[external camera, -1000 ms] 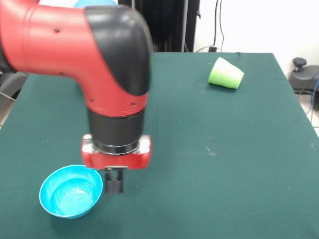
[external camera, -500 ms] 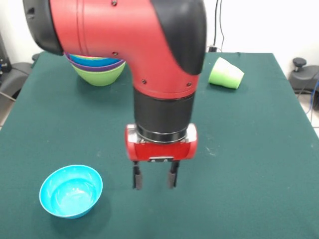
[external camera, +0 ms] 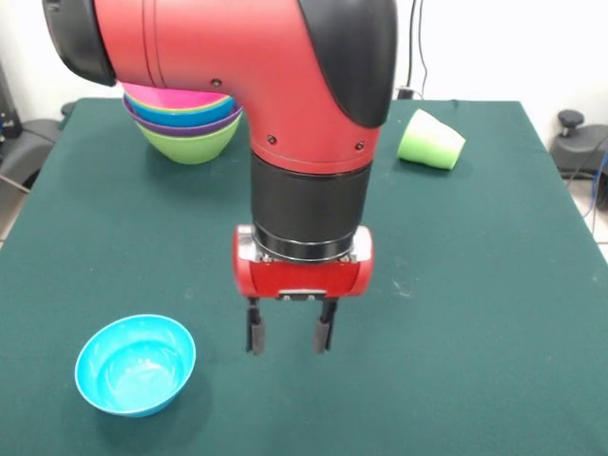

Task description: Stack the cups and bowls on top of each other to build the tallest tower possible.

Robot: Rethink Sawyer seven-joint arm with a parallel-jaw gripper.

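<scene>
**Q:** Near the front-left corner of the cloth, what was logged?

**Me:** Item one: small cyan bowl (external camera: 135, 365), upright, mouth up, glossy plastic, round. It sat well to the picture's left of my gripper (external camera: 290, 334) and a little nearer the camera. My fingers (external camera: 255, 334) hung parted, holding nothing, above the green table (external camera: 456, 313).

**Q:** And the other stock?

**Me:** Item two: tower (external camera: 187, 122) at the far left, lime green base with purple, blue and pink rims, partly behind my arm. Item three: light green cup (external camera: 430, 140), tapered, tipped on its side at the far right. By my judgement the bowl was the closer pick.
</scene>
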